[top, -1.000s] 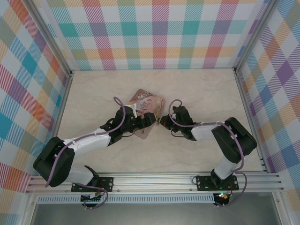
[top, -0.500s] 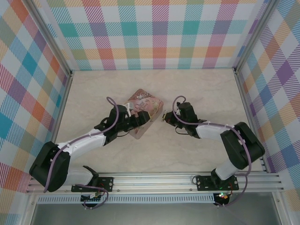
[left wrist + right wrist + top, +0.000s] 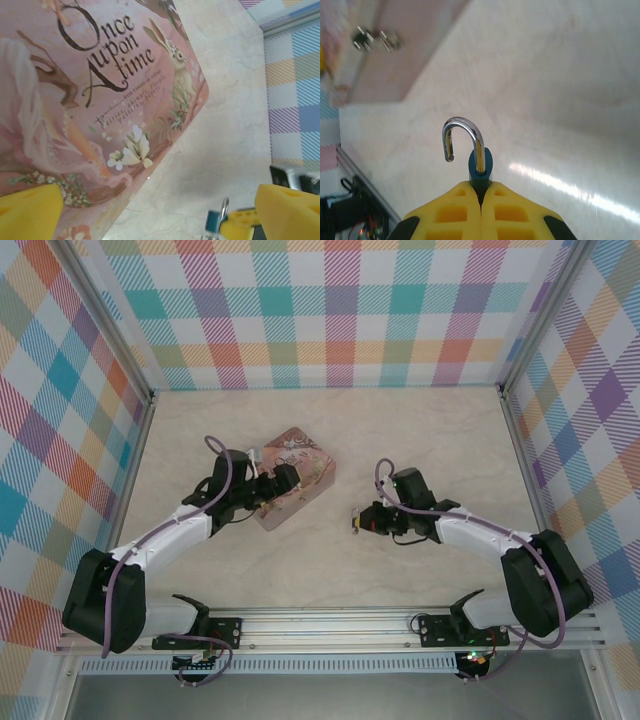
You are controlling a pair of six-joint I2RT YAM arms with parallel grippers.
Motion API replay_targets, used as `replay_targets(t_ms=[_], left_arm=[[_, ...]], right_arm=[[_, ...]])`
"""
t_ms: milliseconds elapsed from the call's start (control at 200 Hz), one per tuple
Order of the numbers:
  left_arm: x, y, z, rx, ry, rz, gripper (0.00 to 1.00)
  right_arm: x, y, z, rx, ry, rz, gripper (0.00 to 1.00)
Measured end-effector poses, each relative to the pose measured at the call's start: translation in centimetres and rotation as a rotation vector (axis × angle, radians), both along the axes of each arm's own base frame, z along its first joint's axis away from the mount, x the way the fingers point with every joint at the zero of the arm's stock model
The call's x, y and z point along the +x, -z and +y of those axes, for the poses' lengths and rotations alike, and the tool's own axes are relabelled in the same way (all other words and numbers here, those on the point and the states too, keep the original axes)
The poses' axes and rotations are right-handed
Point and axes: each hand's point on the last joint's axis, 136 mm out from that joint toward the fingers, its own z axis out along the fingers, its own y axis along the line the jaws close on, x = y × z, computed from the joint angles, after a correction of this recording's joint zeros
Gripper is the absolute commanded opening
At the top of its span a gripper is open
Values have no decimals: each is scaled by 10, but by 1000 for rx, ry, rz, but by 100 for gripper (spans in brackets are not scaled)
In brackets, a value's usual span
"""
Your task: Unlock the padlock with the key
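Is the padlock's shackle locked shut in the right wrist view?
No, the padlock has one end of its shackle hanging free of the teal body, which the right fingers pinch.

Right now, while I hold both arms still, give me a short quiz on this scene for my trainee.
1. Fill in: the left gripper, at the tin, is ___ (open or shut).
2. True or false: the padlock has its shackle latched shut.
3. What holds the padlock? A) left gripper B) right gripper C) nothing, it lies on the table

Key:
1. open
2. false; one shackle end hangs free of the body
3. B; its fingers are shut on the padlock's body
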Motion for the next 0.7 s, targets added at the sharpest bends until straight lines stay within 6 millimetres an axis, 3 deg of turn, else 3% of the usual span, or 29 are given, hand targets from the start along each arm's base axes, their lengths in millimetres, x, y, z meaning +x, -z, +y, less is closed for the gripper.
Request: replay_targets(t_ms=[240,415,550,700], left_arm=[[5,-10,12,15,-20,-9,100],[7,-19,20,16,-36,-19,100],[14,-30,35,27,-69,-33,100],[21,-52,60,44,-122,-76,100]], right_arm=[[-28,38,-4,-40,-36,187,12],[-31,45,-9,-70,-32,210,35],[-25,41,-21,-109,7,172,42],[-6,11,-44,-152,81,22,55]])
